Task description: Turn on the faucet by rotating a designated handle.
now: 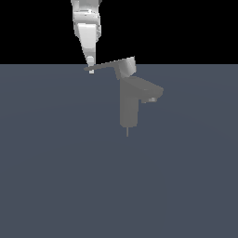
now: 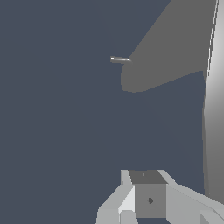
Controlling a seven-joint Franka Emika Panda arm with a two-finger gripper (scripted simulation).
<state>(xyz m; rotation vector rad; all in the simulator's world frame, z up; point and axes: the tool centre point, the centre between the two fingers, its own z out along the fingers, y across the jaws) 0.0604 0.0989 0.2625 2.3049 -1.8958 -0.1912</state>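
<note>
The grey faucet (image 1: 128, 108) stands upright on the floor, its short spout (image 1: 152, 91) angled toward the exterior view's right and a thin pin (image 1: 128, 132) under it. The handle (image 1: 108, 66), a long flat lever, runs from the light cap (image 1: 127, 67) toward the exterior view's left. My gripper (image 1: 90, 69) comes down from above and sits at the lever's free tip, touching or nearly touching it. Its fingers look shut, with nothing between them. In the wrist view the gripper (image 2: 144, 177) is beside the pale handle (image 2: 213, 109), with the faucet body (image 2: 170, 48) and pin (image 2: 119, 59) beyond.
A flat blue-grey floor (image 1: 56, 176) spreads around the faucet, with a black background above it. No other objects show.
</note>
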